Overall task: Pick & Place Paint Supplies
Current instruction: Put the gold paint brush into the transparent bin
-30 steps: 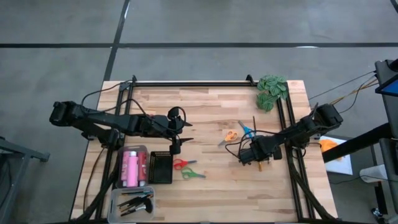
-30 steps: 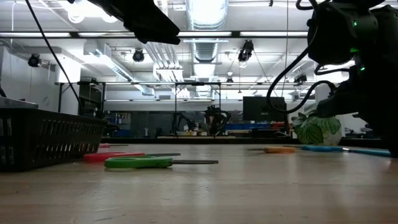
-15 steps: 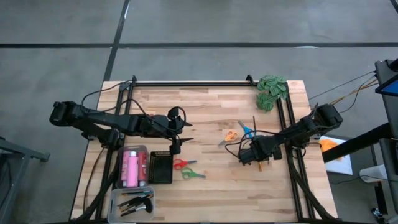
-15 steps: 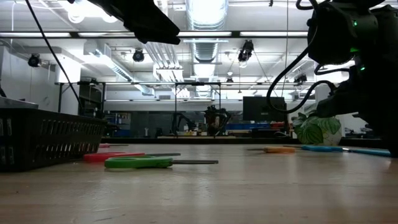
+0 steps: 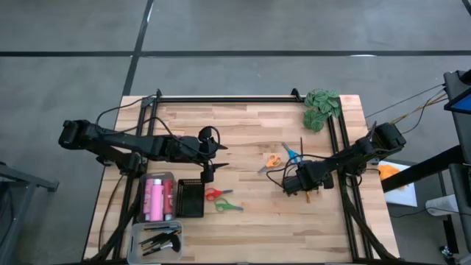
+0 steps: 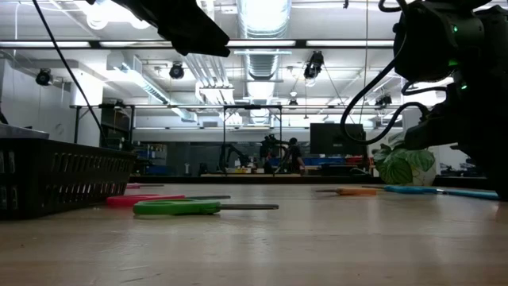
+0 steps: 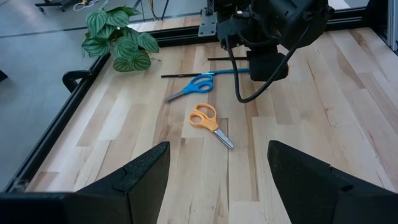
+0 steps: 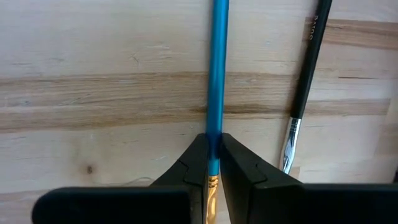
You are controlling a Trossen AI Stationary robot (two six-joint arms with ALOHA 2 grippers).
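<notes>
The right gripper (image 8: 213, 152) is down at the wooden table (image 5: 250, 221), its two fingers pinched tight on a blue-handled brush (image 8: 217, 68) that lies flat on the boards. A dark-handled brush (image 8: 305, 81) lies just beside it, apart from the fingers.

Taking the black basket (image 5: 190, 198) as the landmark: the left gripper (image 5: 208, 165) hovers just beyond its far edge, jaws spread wide and holding nothing. Red scissors (image 5: 214, 193) and green scissors (image 5: 227, 207) lie on the table right beside the basket, on the side toward the right arm. The orange scissors (image 7: 210, 121) and blue scissors (image 7: 191, 87) lie farther off on that same side — between the basket and the right gripper. On the basket's other side, touching it, is a clear bin (image 5: 144, 199) holding pink bottles (image 5: 156, 199); nearer the front edge than the basket, a second clear bin (image 5: 133, 244) holds dark brushes (image 5: 162, 240). The leafy plant (image 5: 321, 107) sits at the far corner, well apart from the basket
</notes>
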